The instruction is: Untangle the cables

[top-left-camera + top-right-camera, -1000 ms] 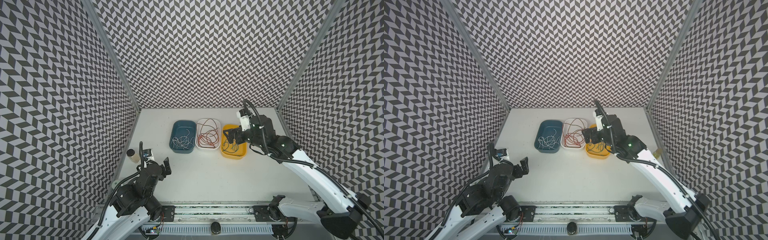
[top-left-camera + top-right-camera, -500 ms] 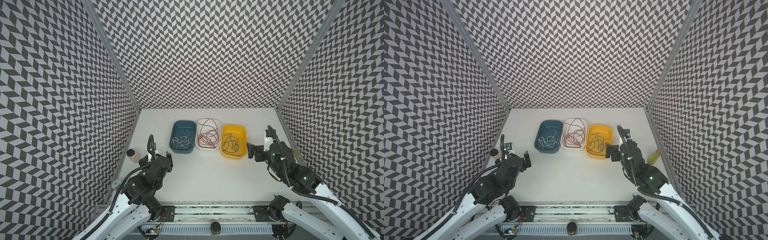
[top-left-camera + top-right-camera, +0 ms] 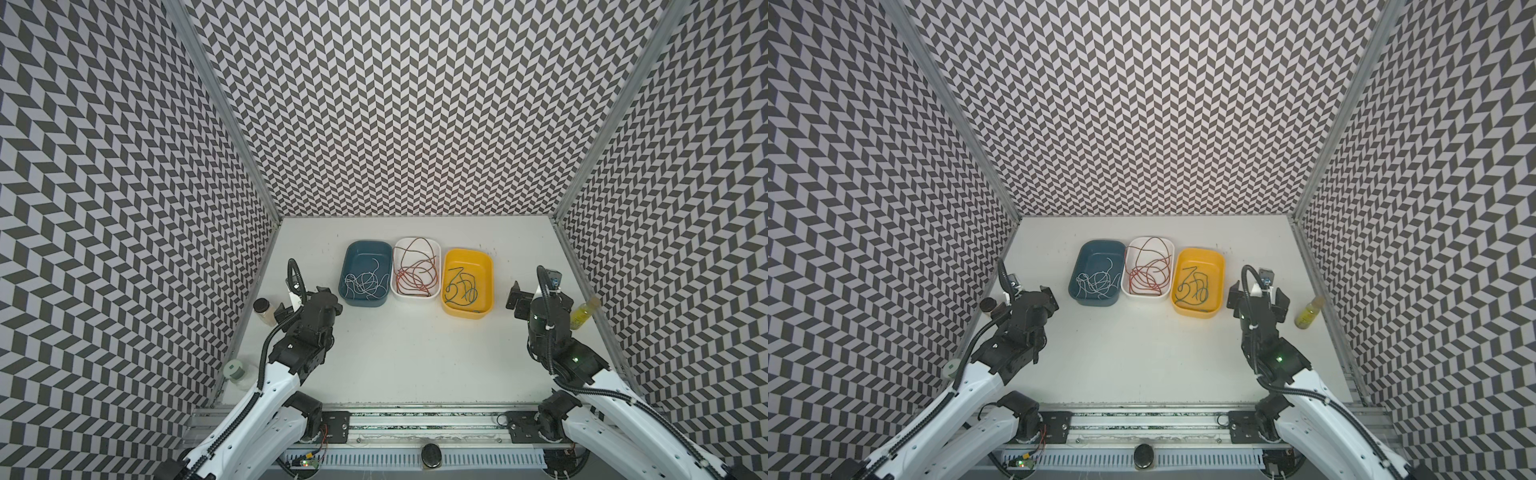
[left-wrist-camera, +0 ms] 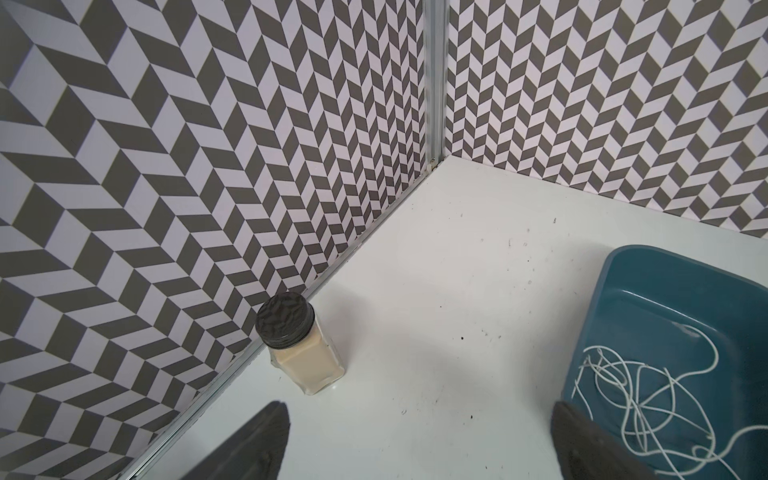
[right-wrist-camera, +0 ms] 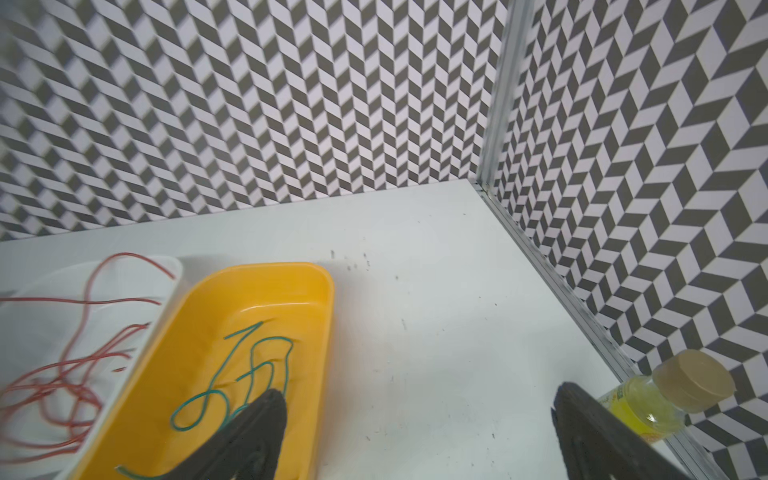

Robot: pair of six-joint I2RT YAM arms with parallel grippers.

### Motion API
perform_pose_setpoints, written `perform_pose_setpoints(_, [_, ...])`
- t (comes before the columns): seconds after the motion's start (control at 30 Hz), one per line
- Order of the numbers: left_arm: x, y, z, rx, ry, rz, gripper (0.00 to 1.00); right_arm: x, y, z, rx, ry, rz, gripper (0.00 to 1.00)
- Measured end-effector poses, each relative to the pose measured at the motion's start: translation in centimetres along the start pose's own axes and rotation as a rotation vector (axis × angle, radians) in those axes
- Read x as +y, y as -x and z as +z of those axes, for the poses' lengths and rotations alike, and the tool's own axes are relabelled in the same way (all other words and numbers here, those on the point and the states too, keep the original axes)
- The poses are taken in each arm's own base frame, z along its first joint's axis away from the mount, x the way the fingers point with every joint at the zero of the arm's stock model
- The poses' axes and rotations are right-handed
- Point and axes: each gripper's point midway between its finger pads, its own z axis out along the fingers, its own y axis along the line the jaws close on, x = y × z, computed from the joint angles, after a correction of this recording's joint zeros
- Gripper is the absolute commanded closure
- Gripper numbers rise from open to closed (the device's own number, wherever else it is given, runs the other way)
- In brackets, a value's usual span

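Overall, the white table (image 3: pixel 415 353) carries three tubs in a row near its back edge, side by side.

1. Arms. The left arm (image 3: pixel 291 365) reaches in from the front left and the right arm (image 3: pixel 582 370) from the front right. Both stand clear of the tubs.

2. Tubs. The blue tub (image 3: pixel 353 257) is on the left, the white tub (image 3: pixel 417 296) in the middle and the yellow tub (image 3: pixel 478 266) on the right. All sit upright.

3. Grippers. The left gripper (image 4: pixel 415 428) is spread wide with nothing between its fingers. It hangs over bare table, between a jar and the blue tub's near corner. The right gripper (image 5: pixel 419 399) is likewise spread wide and holds nothing. It hangs over bare table between the yellow tub and a bottle.

4. Small containers. The jar (image 3: pixel 263 309), dark-lidded with cream contents, stands against the left wall. The yellow bottle (image 3: pixel 582 316) stands by the right wall.

5. Cables. Each lies loose in its own tub: the white cable (image 3: pixel 365 284) in the blue tub, the red-brown cable (image 3: pixel 415 274) in the white tub, the dark green cable (image 3: pixel 459 289) in the yellow tub. None crosses into a neighbouring tub, and neither gripper touches one.
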Motion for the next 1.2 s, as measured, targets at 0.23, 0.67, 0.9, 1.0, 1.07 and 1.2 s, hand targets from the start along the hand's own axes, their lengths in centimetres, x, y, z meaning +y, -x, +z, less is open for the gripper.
perform_pose_setpoints(0.23, [-0.5,-0.2,2.7,-0.034,0.007,0.035,0.0,-4.1,-2.8,4.0,0.032,-0.197,-0.002,0.0])
perform_pose_setpoints(0.67, [-0.1,-2.8,7.4,-0.051,0.065,0.074,0.0,-3.2,-5.3,7.9,0.05,-0.165,-0.041,0.0])
perform_pose_setpoints(0.9, [-1.8,-5.4,10.2,-0.017,0.026,0.197,0.0,-3.1,-9.0,8.9,0.086,-0.135,-0.114,0.0])
perform_pose_setpoints(1.0, [-3.2,-5.6,11.0,-0.024,-0.029,0.233,0.0,-2.6,-9.5,9.7,0.057,-0.112,-0.122,0.0])
perform_pose_setpoints(1.07, [-3.7,-5.3,11.4,-0.042,-0.05,0.232,0.0,-2.1,-10.2,10.1,0.056,-0.09,-0.143,0.0])
perform_pose_setpoints(1.2, [-3.4,-4.9,12.4,-0.056,-0.086,0.201,0.0,-0.4,-10.4,10.7,0.076,0.011,-0.177,0.0])
